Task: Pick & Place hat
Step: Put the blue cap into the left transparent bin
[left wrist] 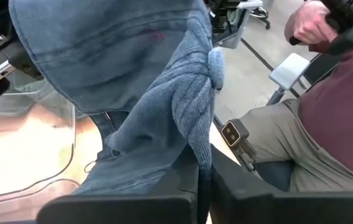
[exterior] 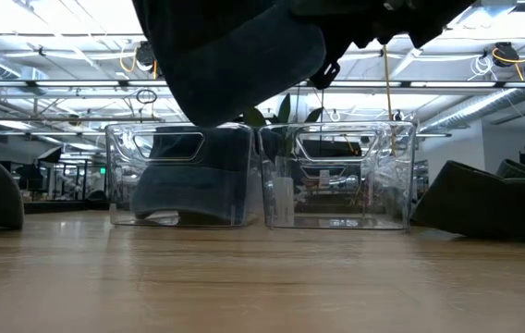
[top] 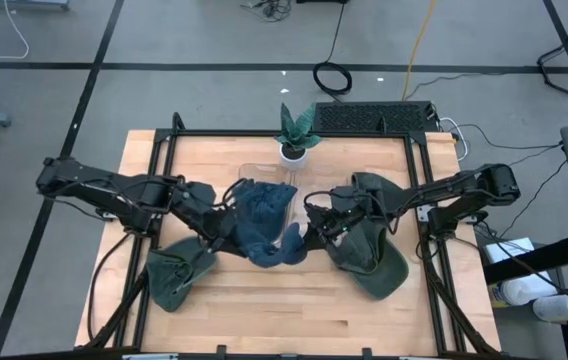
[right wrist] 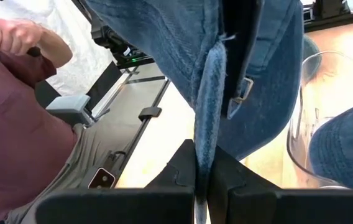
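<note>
Left gripper (left wrist: 198,180) clenched on a fold of the blue denim hat (left wrist: 133,81), fingers pressed together with the cloth pinched between. Right gripper (right wrist: 202,174) likewise clamped on the same hat's edge, near its metal strap buckle (right wrist: 243,87). Both meeting at mid-table in the high view, left gripper (top: 226,226) and right gripper (top: 314,226) on opposite sides of the blue denim hat (top: 267,225). Held aloft between them, dark and hanging above the table in the low view (exterior: 235,55), over the clear plastic bins (exterior: 181,176). Two bins side by side at table height, the left one with something dark inside.

Spread around on the wooden table (top: 284,310): a dark green hat (top: 176,272) by the left arm, more dark green hats (top: 369,250) under the right arm. Small potted plant (top: 295,132) at the far edge, beyond the bins.

Past the table in both wrist views, a seated person in a maroon top (left wrist: 344,112), one hand (right wrist: 21,37) raised.
</note>
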You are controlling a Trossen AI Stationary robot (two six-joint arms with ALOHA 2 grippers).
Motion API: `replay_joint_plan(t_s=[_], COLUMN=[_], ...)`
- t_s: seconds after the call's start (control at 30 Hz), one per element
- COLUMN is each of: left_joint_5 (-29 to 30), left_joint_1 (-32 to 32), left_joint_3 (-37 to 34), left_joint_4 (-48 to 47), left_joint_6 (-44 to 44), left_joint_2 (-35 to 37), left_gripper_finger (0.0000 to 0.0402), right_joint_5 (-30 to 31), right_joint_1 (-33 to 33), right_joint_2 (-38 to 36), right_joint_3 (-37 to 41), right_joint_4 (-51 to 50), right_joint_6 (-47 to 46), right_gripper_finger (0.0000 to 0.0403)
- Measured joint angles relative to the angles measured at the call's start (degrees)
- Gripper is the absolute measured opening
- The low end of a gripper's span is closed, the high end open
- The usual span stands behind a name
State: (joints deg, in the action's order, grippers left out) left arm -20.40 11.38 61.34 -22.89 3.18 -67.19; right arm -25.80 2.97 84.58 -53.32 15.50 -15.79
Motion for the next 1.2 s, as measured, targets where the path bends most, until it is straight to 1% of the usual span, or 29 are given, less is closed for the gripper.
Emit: replay_joint_plan(t_s=[0.13,0.27,0.43,0.53,0.6,0.8,0.93,1.03,1.13,1.2], left_joint_5=[-0.2,-3.34,-3.49,-3.39,-2.14,-2.1,-4.53,-4.7,-4.66,-4.6], left_joint_1=[0.0,0.0,0.0,-0.55,-1.49,-6.22,-9.65,-11.86,-13.99,-15.39], left_joint_3=[0.0,0.0,0.0,0.0,0.0,0.02,0.04,0.04,0.23,1.92], left_joint_4=[0.0,-1.05,-0.72,-0.24,-0.04,0.24,-2.28,-5.19,-7.65,-11.71], left_joint_6=[0.06,-0.78,-1.27,-1.4,-1.48,-3.08,-4.77,-9.19,-14.42,-18.38], left_joint_2=[0.24,0.21,0.92,2.2,3.23,8.25,11.47,13.25,13.67,13.22], left_gripper_finger=[0.001,0.0006,0.0004,0.0003,0.0002,0.0001,0.0001,0.0001,0.0001,0.0], right_joint_5=[0.1,0.07,0.29,1.74,3.37,3.61,3.41,3.6,6.36,8.36], right_joint_1=[-0.27,-0.65,-0.78,-0.81,-0.81,-0.53,0.56,1.26,1.42,1.4], right_joint_2=[0.0,0.0,0.0,0.0,-0.1,-2.66,-4.92,-7.36,-10.33,-12.55], right_joint_3=[0.0,0.0,0.0,0.0,0.0,0.03,0.04,0.04,0.04,0.04], right_joint_4=[0.26,0.31,1.28,3.68,4.39,1.8,-0.29,0.16,1.03,1.27], right_joint_6=[0.0,-0.29,-0.66,-2.83,-3.76,-3.87,-0.99,2.84,7.14,10.33], right_gripper_finger=[0.0,0.0,0.0007,0.0026,0.0043,0.0092,0.0113,0.0121,0.0122,0.0122])
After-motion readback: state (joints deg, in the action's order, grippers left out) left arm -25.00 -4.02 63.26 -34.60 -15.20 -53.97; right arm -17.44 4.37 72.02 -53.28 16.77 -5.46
